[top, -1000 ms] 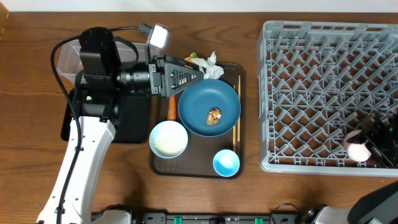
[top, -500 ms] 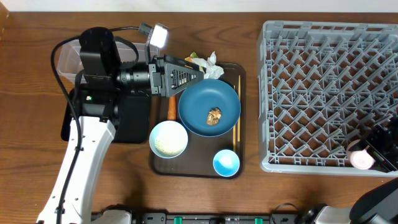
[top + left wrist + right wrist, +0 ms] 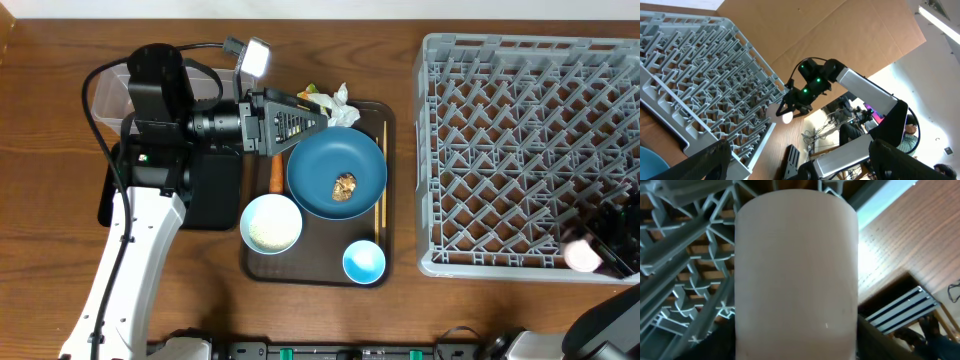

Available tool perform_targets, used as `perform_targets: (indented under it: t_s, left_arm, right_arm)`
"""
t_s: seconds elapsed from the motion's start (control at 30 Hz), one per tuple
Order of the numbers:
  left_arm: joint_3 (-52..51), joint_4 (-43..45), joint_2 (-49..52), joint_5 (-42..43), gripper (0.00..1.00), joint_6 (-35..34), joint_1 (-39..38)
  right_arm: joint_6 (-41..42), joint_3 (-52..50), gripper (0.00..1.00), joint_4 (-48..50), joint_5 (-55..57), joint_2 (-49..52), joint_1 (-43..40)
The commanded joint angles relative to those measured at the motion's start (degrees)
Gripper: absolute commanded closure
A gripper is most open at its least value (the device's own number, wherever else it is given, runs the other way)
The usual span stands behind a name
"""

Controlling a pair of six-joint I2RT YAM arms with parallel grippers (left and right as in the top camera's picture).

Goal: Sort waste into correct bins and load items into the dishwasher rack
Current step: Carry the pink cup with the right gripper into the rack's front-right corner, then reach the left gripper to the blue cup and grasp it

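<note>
Pale pink cup [image 3: 582, 256] in near right corner of dishwasher rack [image 3: 500, 120], beside right tool [image 3: 596, 247]; tool just over half open; cannot tell whether it is opening or closing, or its hold. In right wrist view, cup wall fills frame, long axis vertical. Over far edge of brown tray [image 3: 256, 266], left tool [image 3: 315, 112] wide open, empty.

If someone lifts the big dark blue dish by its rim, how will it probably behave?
The blue dish looks like rigid, smooth tableware, so it is probably stiff, fairly heavy and somewhat slippery at the rim. The brown food lump lies loose inside it, so it may slide or fall out if the dish tilts.
</note>
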Motion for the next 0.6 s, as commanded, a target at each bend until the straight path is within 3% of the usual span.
perform_targets:
  t_s: [0.0, 0.33, 0.57]
  left_arm:
    - [0.61, 0.17, -0.22, 0.72, 0.11, 0.13, 0.28]
    - [0.57, 0.2, -0.22, 0.74, 0.11, 0.13, 0.28]
    - [0.57, -0.66, -0.22, -0.61, 0.13, 0.2, -0.5]
  right_arm:
    - [0.68, -0.7, 0.2, 1.2, -2.21, 0.37, -0.37]
    - [-0.85, 0.83, 0.09, 1.38, -7.34, -0.28, -0.35]
    - [-10.14, 3.74, 0.11, 1.22, -27.41, -8.11, 0.72]
